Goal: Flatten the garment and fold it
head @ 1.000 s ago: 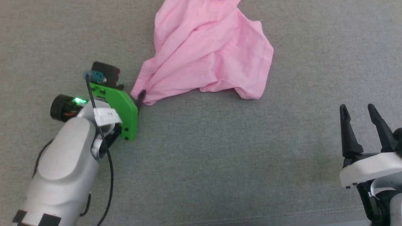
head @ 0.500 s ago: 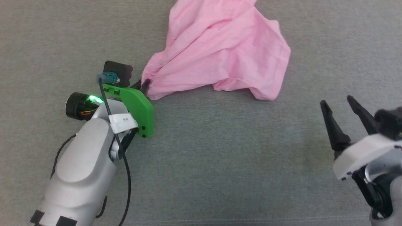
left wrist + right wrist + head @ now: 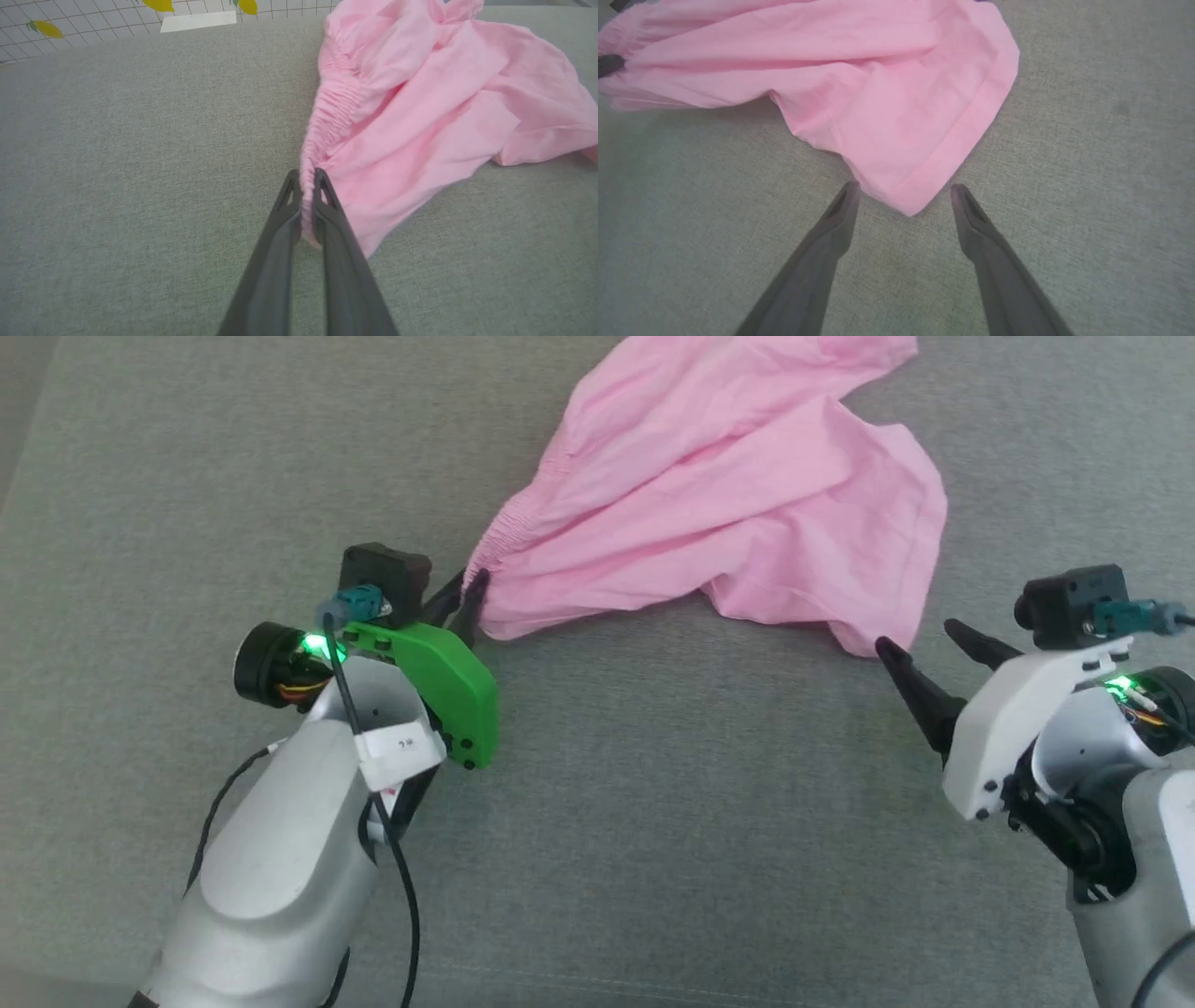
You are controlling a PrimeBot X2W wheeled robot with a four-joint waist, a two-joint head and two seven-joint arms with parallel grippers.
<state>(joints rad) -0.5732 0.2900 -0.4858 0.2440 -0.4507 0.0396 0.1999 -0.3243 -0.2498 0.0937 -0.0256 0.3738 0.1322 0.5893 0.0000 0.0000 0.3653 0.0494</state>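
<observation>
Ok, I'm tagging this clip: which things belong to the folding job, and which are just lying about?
Job: shorts; left hand, shut on the waistband; right hand, open by a hem corner.
Lying about: white strip; lemon-print surface.

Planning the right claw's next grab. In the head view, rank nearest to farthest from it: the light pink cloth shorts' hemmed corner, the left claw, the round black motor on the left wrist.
From the right claw:
1. Hemmed corner of the shorts, at its tips.
2. Left claw, at the opposite end.
3. Round black motor, farthest left.
</observation>
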